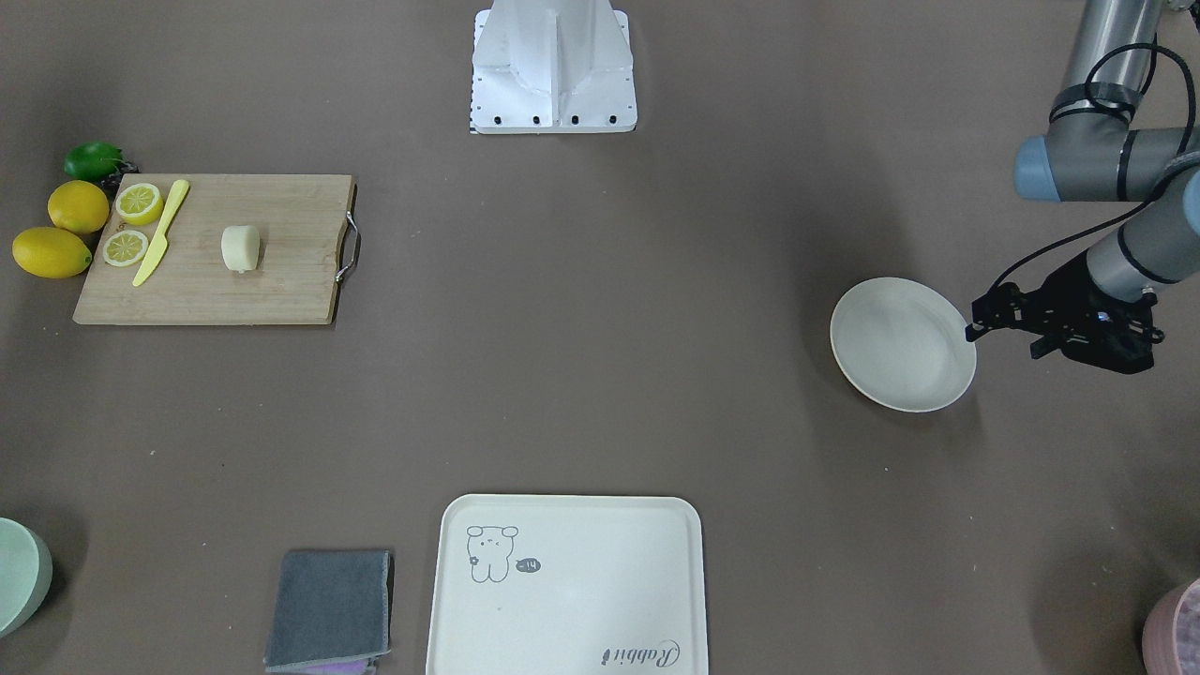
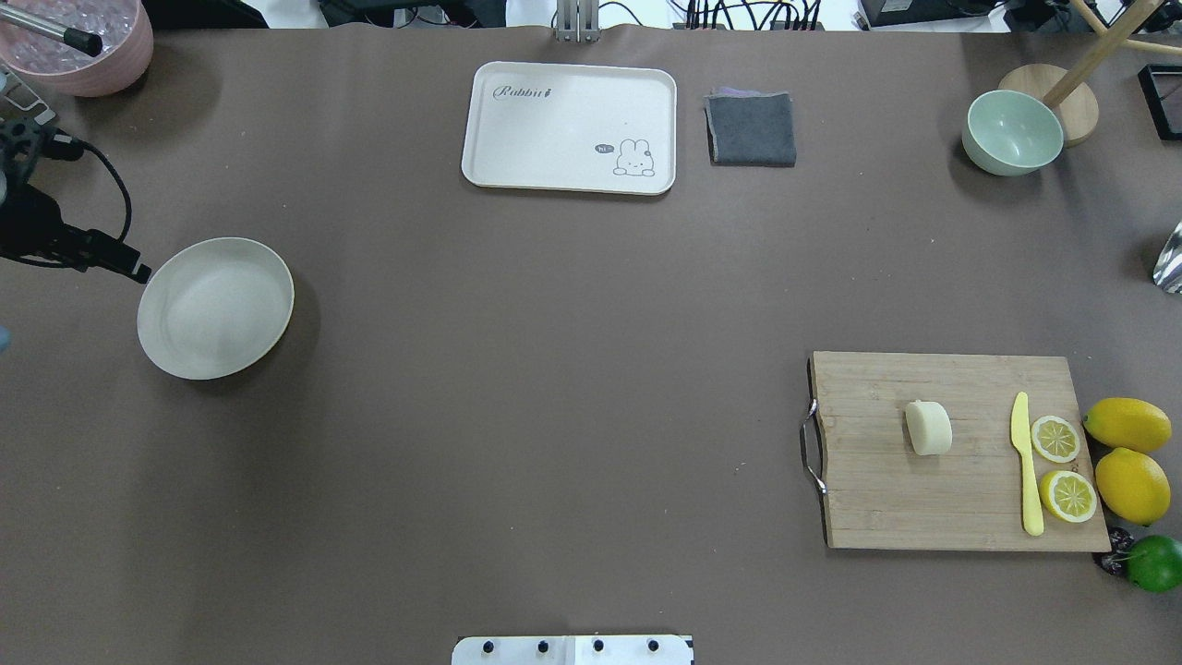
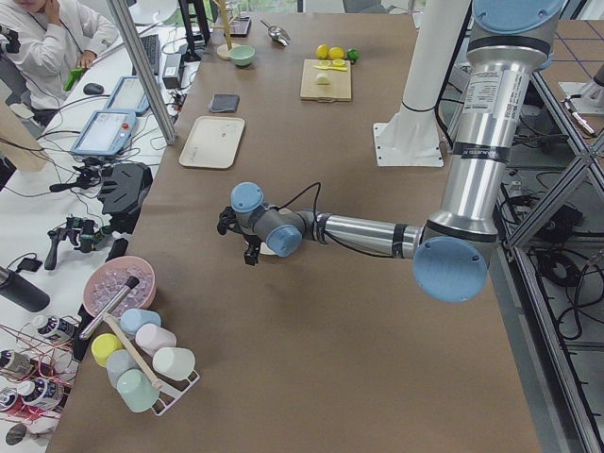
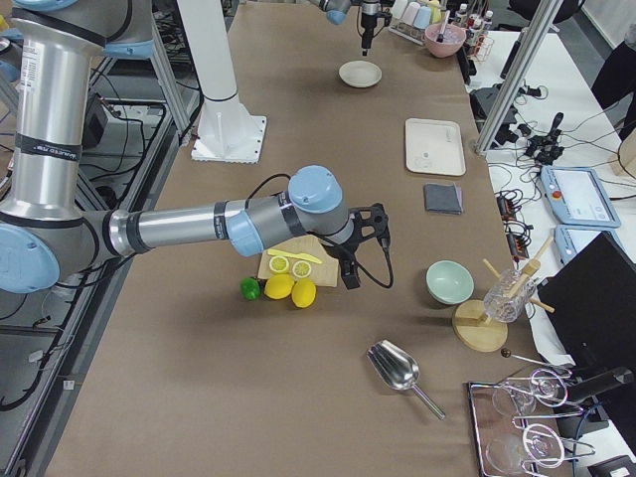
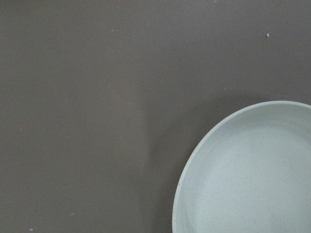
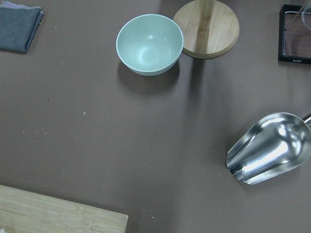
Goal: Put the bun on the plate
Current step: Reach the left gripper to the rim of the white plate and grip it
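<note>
The bun (image 2: 928,428), a pale cream stub, lies on its side on the wooden cutting board (image 2: 923,503) at the right, also visible from the front (image 1: 241,248). The plate (image 2: 214,308), round and off-white, sits far across the table at the left with nothing in it. My left gripper (image 1: 972,328) hangs at the plate's outer rim with its fingers wide open and nothing between them. The left wrist view shows only the plate's edge (image 5: 252,179). My right gripper (image 4: 349,280) hovers near the cutting board; it appears in the exterior right view alone, and it is open.
A yellow knife (image 2: 1025,462), lemon halves (image 2: 1055,439), whole lemons (image 2: 1128,425) and a lime (image 2: 1154,563) crowd the board's right end. At the far edge are a rabbit tray (image 2: 569,127), grey cloth (image 2: 751,129) and green bowl (image 2: 1012,132). A metal scoop (image 6: 269,148) lies nearby.
</note>
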`<action>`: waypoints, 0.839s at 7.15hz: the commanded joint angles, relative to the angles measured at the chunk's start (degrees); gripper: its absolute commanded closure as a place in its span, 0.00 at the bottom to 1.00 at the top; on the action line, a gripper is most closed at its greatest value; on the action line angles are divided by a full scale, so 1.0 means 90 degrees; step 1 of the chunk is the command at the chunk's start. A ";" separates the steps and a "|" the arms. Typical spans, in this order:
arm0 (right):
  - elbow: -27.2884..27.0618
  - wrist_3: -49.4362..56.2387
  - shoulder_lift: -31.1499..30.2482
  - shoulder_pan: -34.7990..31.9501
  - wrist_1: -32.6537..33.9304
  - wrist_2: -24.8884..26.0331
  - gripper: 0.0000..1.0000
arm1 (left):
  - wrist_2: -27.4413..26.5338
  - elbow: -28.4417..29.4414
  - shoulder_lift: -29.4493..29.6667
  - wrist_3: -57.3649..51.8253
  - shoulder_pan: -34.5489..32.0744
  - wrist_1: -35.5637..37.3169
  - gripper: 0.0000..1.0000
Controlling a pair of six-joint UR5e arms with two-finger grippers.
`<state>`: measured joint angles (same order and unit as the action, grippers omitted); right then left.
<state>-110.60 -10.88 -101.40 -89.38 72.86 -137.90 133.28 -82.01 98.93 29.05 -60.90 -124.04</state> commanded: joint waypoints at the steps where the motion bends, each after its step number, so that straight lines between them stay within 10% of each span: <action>1: 0.0004 0.0008 -0.0012 0.0000 0.0000 0.0000 0.00 | -0.0004 0.0352 0.0023 0.0315 0.0194 -0.0602 0.03; 3: 0.0004 0.0008 -0.0012 0.0000 -0.0010 0.0000 0.00 | 0.0035 0.0439 0.0043 0.0415 0.0213 -0.0837 0.54; 6: -0.0006 0.0008 -0.0022 0.0000 -0.0010 0.0000 0.00 | 0.0298 0.0420 -0.0055 0.0425 0.0194 -0.0973 0.98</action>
<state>-110.60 -10.81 -101.57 -89.39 72.77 -137.90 134.95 -78.20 98.77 32.76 -59.02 -132.00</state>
